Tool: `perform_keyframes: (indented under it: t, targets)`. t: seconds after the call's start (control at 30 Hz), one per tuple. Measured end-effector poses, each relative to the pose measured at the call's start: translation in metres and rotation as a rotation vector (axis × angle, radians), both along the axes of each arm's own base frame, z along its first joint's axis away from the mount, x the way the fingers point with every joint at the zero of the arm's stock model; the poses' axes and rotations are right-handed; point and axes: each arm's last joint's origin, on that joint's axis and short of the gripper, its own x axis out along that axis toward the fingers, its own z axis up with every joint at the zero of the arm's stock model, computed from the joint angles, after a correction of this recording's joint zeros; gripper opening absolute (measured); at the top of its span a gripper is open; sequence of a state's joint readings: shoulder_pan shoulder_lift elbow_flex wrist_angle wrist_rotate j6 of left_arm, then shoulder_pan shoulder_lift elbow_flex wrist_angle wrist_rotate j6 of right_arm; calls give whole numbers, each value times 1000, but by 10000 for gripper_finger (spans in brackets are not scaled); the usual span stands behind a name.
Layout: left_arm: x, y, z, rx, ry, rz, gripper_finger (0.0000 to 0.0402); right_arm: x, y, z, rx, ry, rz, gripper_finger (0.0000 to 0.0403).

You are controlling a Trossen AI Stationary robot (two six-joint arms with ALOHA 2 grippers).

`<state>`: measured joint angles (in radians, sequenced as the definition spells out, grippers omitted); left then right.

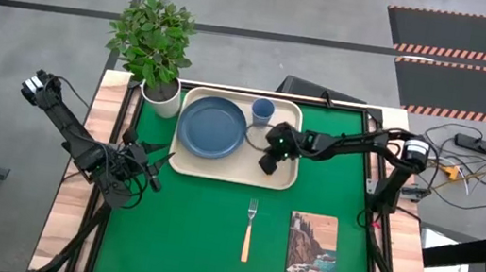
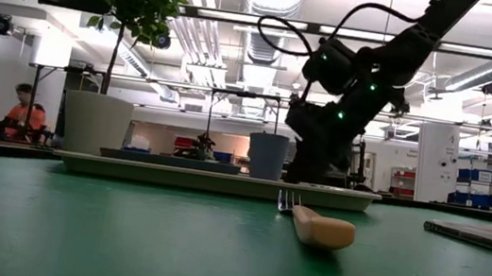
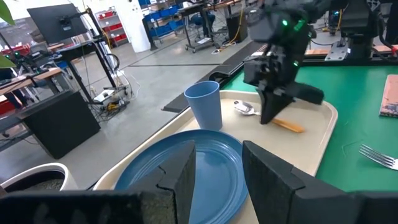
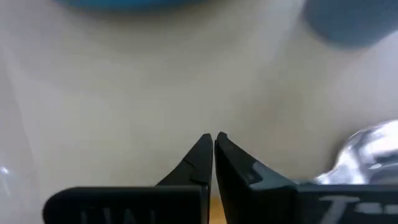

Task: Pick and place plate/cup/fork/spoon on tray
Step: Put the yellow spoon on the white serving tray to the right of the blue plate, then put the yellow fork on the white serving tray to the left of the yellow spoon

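High view: tray [image 1: 184, 160] sits at the far centre of the green mat [image 1: 200, 235], its far rim close to the mat's far edge. Plate [image 1: 212, 128] fills the tray's left half; cup [image 1: 263, 111] stands at the tray's far edge, just right of the plate. Right gripper [image 1: 270, 164] is over the tray's right part, near its right rim. Fork [image 1: 249, 229] lies on the mat, near of the tray and only a little apart from it, tines toward the tray. Card [image 1: 312, 249] lies right of the fork with a gap between. Plant pot [image 1: 162, 97] stands just off the tray's far-left corner. Left gripper [image 1: 146, 162] waits at the mat's left edge, near the tray's near-left corner. The near-left mat is open.

Low view: fork [image 2: 315, 225] points handle-first at the camera, tray rim [image 2: 128, 169] behind it. Cup [image 2: 267, 155] stands upright; right gripper [image 2: 304, 169] comes down onto the tray just right of the cup.

Left wrist view: left fingers [image 3: 266, 180] stand apart, holding nothing. Past them lie the plate [image 3: 205, 174], the cup [image 3: 206, 104], and the spoon [image 3: 261, 114] flat on the tray between the cup and the right rim. Right gripper [image 3: 267, 115] is down at the spoon's handle, hiding its middle.

Right wrist view: right gripper [image 4: 212, 149] has its tips nearly closed, a thin slit between, and nothing visible in them. Spoon bowl [image 4: 367, 152] lies just beside it on the tray [image 4: 124, 93].
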<state>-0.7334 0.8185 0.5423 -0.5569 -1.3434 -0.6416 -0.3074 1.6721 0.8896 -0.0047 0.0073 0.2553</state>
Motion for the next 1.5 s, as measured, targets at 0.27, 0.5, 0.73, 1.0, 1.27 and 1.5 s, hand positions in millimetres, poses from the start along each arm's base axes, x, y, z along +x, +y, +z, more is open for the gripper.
perform_keyframes:
  t: [0.27,0.5,0.73,1.0,1.27,1.5]
  targets:
    - [0,0,0,0,0,0,114,-7,7,-6,-68,140,-45,8]
    - [0,0,0,-1,-1,0,114,-4,6,-2,-72,126,-43,9]
    - [0,0,0,-1,-1,0,114,-3,11,23,-73,130,-25,9]
    - [0,0,0,-2,-2,0,114,-8,52,58,17,30,-40,8]
    - [0,0,0,-4,-3,0,114,-5,110,78,243,-76,-36,9]
    - [0,0,0,27,22,-6,114,21,148,117,299,-178,37,9]
